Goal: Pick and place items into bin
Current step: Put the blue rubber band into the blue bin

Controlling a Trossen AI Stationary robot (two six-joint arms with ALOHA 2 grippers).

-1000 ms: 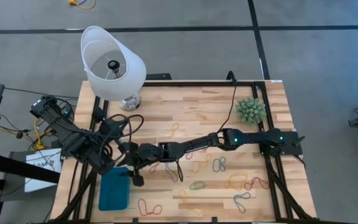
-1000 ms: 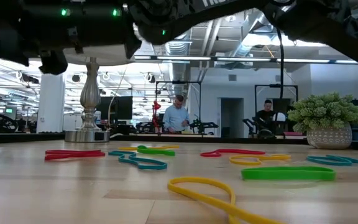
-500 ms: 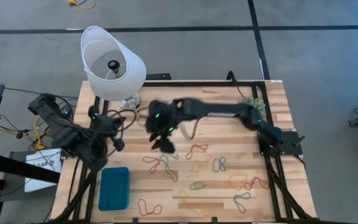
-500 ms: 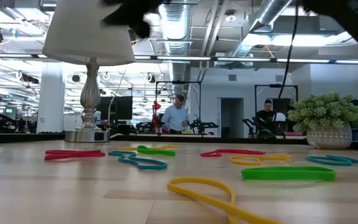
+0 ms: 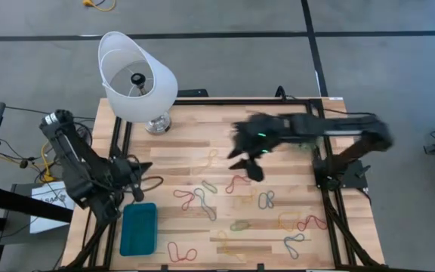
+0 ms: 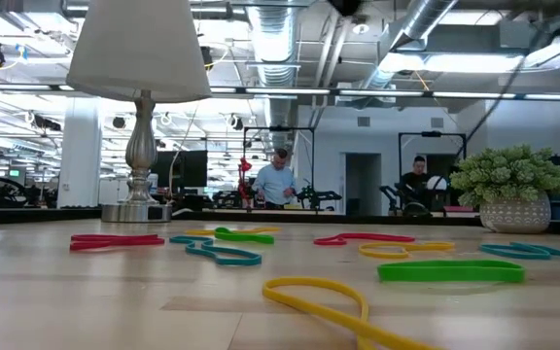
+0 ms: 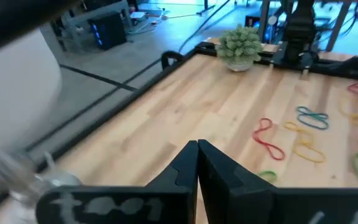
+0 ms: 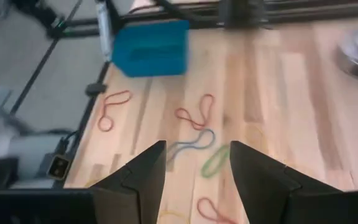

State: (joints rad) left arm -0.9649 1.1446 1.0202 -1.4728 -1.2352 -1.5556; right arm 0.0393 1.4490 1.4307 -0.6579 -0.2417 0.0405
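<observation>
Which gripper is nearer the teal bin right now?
Left. The left gripper sits just above the bin near the table's left edge, while the right gripper hangs over the table's middle, well across from it.

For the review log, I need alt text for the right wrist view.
The right gripper hangs open above a wooden table strewn with rubber bands in red, blue and green. A blue bin sits at the far edge.
</observation>
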